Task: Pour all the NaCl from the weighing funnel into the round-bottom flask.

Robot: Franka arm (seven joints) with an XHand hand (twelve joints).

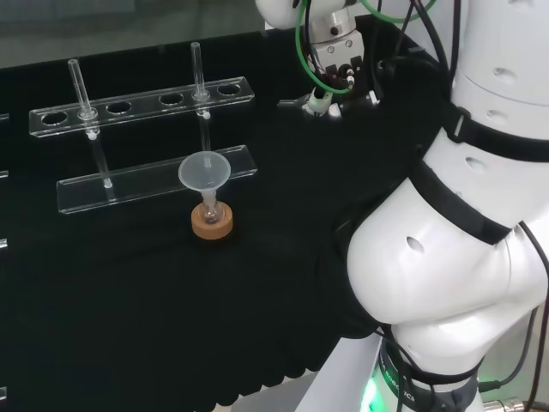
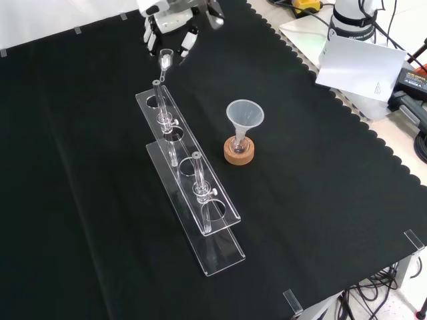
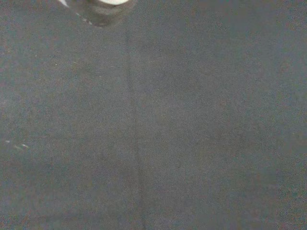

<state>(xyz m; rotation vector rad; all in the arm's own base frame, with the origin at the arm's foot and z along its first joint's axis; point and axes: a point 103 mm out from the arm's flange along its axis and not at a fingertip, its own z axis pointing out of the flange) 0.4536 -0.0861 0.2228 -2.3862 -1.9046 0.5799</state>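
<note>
1. Your landmark is the cork ring (image 2: 239,154): the round-bottom flask (image 2: 239,143) sits in it upright, a clear funnel (image 2: 245,114) seated in its neck.
2. In the front view, your hand (image 2: 170,25) is well beyond the ring, up and to the left, fingers curled round the weighing funnel (image 2: 165,61), spout roughly level (contents cannot be told).
3. The clear rack (image 2: 190,181) lies left of the ring, two tubes standing in it.

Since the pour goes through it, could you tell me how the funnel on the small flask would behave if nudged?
The funnel looks top-heavy: its wide mouth sits over a narrow stem, so it would probably tip. The cork ring under the flask should limit rolling. Both look light and fragile.
</note>
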